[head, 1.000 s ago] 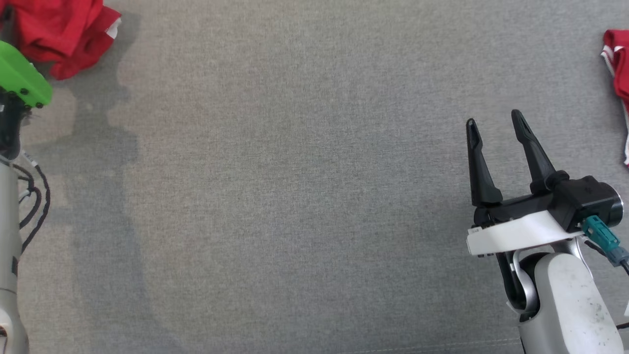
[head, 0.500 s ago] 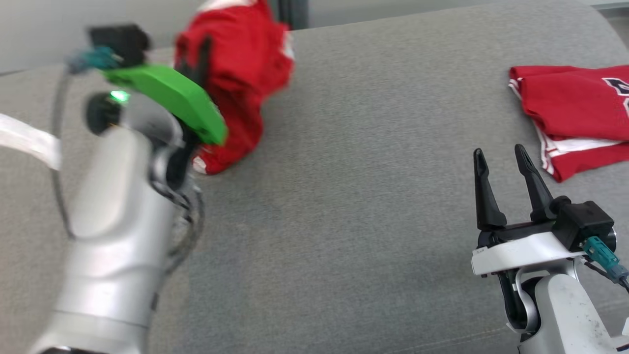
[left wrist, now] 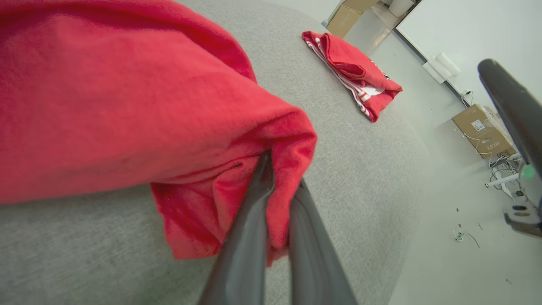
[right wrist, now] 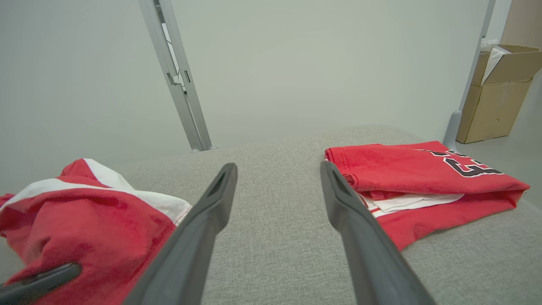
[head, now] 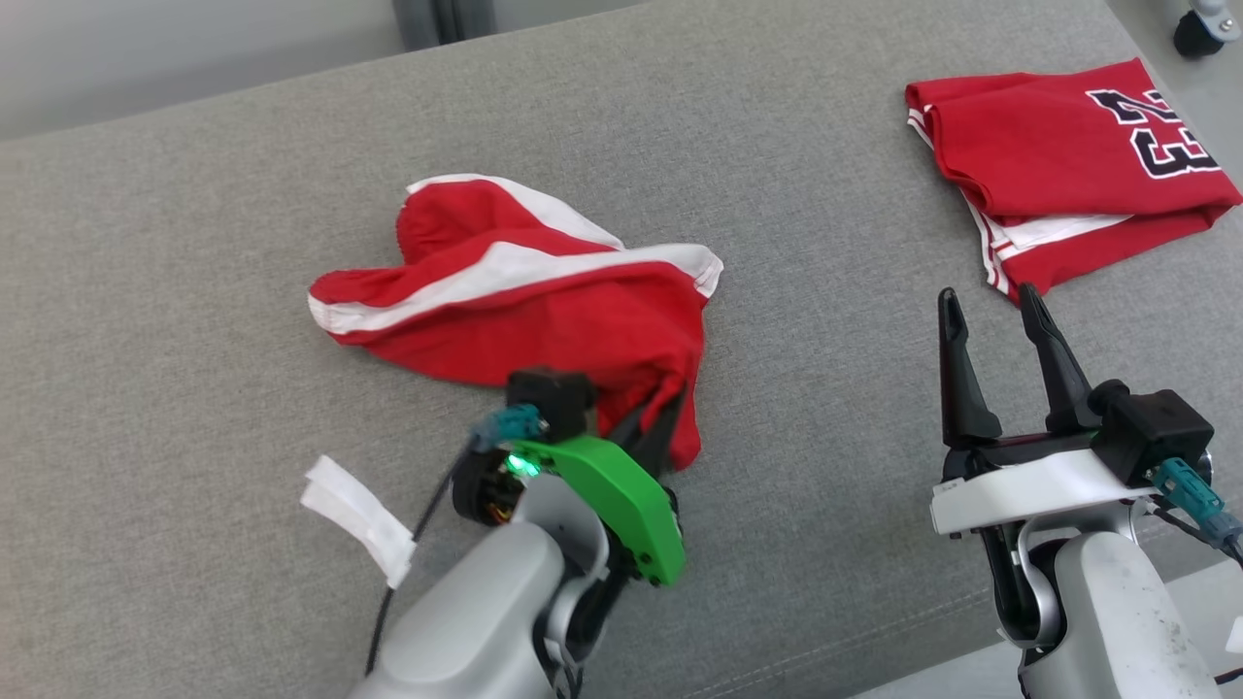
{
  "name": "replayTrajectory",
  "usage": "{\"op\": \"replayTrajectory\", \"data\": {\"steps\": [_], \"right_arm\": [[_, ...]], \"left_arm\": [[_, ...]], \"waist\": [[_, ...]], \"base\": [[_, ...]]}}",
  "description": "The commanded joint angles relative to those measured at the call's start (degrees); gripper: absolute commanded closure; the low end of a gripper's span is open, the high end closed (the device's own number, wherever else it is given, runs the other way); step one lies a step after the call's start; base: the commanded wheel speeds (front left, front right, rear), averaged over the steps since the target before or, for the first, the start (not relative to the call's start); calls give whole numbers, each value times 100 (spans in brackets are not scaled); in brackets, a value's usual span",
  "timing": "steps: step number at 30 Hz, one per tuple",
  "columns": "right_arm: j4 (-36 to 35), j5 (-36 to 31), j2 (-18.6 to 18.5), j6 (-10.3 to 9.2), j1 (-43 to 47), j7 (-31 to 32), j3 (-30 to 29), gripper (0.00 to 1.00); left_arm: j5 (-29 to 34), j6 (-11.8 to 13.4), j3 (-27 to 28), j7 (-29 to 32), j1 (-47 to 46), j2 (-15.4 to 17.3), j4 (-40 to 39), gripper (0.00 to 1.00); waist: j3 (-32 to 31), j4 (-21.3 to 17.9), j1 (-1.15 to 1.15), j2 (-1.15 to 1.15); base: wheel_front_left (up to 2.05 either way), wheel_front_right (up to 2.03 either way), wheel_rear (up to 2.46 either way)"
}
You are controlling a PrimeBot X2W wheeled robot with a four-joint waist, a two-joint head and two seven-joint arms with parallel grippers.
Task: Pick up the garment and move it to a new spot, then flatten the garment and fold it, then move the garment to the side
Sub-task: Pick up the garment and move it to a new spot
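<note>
The left jaws were clenched on the 5 o'clock edge of the crumpled red garment [head: 544, 301], which lay mid-view on the grey cushion [head: 194, 291]. The right jaws stood released and empty at 4 o'clock. A folded jersey [head: 1058, 165] lay at 2 o'clock.

Left gripper tips: the left gripper [head: 662, 416] is burying its fingertips in a fold of the red garment [head: 544, 311], hiding their ends.
Garment, left wrist view: it is running off the top and left edges.
Folded jersey [head: 1049, 155]: its upper layer is covering the lower layers.
Right arm [head: 1107, 602]: the head view's bottom edge is cutting it off.
Caster [head: 1199, 29]: the top edge is clipping it.
Box label [left wrist: 478, 125]: it is showing too small to read.
</note>
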Motion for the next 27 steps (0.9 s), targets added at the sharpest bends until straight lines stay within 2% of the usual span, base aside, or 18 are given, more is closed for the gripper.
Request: {"op": "replayTrajectory", "data": {"steps": [1,2,3,4,5,10,16,22,27], "right_arm": [[-8,47,-2,-6,-82,-21,8,0],[-9,55,-2,-6,-84,-21,14,0],[-7,71,-2,-7,-92,-20,26,0],[-4,80,-3,-7,-99,-20,32,0],[-3,94,-2,-6,-102,-19,36,0],[25,68,-3,-7,-62,-20,6,0],[54,-34,-3,-7,84,-21,-73,0],[150,-150,-5,-7,244,-21,-88,0],[262,-168,-6,-7,367,-21,-25,0]], "left_arm": [[-111,93,-230,-87,48,37,12,100],[-157,139,-369,-145,34,35,23,100],[-215,188,-542,-214,-8,36,53,64],[-267,211,-639,-277,-47,37,78,46],[-316,251,-714,-399,-110,38,110,0],[-449,339,-804,-923,-358,35,263,0],[-81,329,-783,-1230,-623,118,365,0],[172,336,-496,-1287,-311,335,222,0],[404,419,71,-1290,198,607,-101,0]], "waist": [[82,-69,0,0],[85,-67,0,0],[84,-61,0,0],[81,-53,0,0],[70,-37,0,0],[-38,108,0,0],[-337,364,0,0],[-761,635,0,0],[-1046,825,0,0]], "base": [[0,0,0],[0,0,0],[0,0,0],[0,0,0],[0,0,0],[0,0,0],[0,0,0],[0,0,0],[0,0,0]]}}
